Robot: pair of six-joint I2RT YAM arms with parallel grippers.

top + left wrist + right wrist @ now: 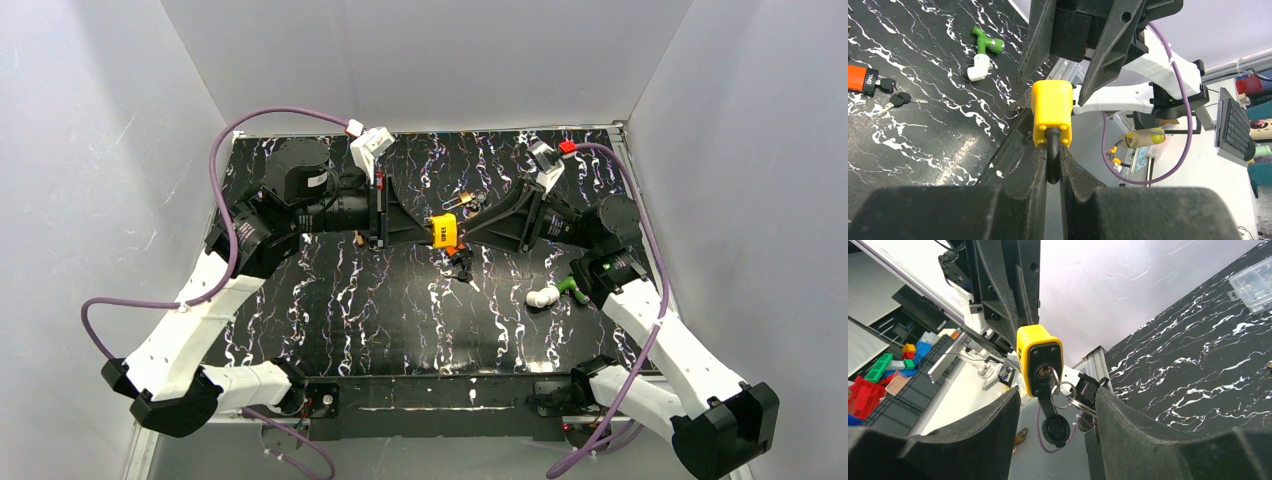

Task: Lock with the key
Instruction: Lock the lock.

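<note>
A yellow padlock (pixel 443 230) hangs in the air over the middle of the table, between the two arms. My left gripper (pixel 1053 162) is shut on its black shackle (pixel 1053 150), and the yellow body (pixel 1051 112) sticks out past the fingertips. In the right wrist view the padlock's black face (pixel 1042 362) points at me, with a key (pixel 1052 375) in the keyhole. From the key hangs a ring (pixel 1064 394) carrying a second key. A black dust cap (pixel 1055 429) dangles below. My right gripper (pixel 1058 392) stands open, its fingers on either side of the ring and cap.
An orange padlock (pixel 862 80) with black-headed keys (pixel 898 99) lies on the marbled table below the held lock. A white and green fitting (pixel 552 292) rests near the right arm. A brass padlock (pixel 465 198) lies behind. A clear plastic box (pixel 1253 285) sits far off.
</note>
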